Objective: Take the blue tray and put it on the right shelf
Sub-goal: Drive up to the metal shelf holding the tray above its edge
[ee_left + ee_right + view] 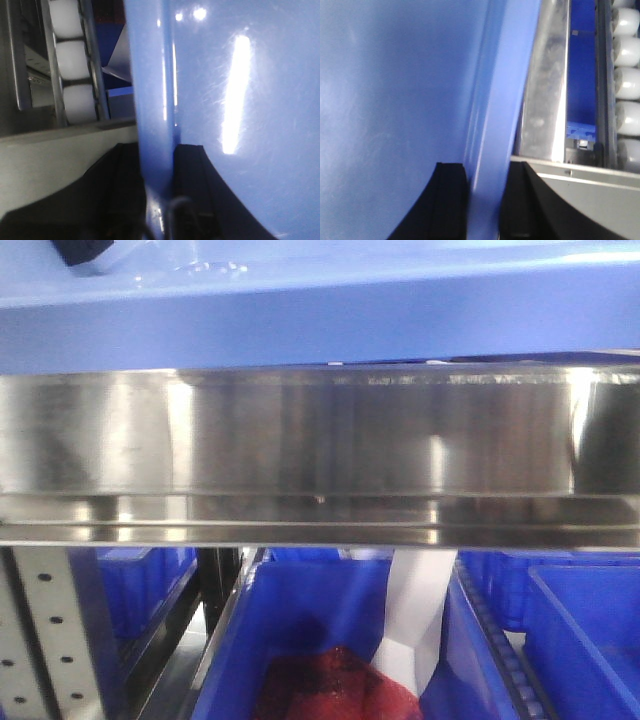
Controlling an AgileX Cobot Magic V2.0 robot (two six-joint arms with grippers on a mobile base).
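Observation:
The blue tray [320, 320] spans the top of the front view, its pale glossy rim just above the right shelf's broad stainless front rail [300, 450]. My left gripper [157, 155] is shut on the tray's rim [155, 90], one black finger on each side of it. On the opposite side, my right gripper [485, 170] is shut on the rim [495, 100] in the same way. The tray's smooth wall [395, 100] fills much of both wrist views. Only a black gripper tip shows in the front view, at the top left.
Below the rail stand dark blue bins [320, 620], one holding something red [330, 690] and a white sheet [415, 620]. A perforated upright [40, 630] is at lower left. White rollers [72, 60] [627, 85] and metal framing [550, 100] flank the tray.

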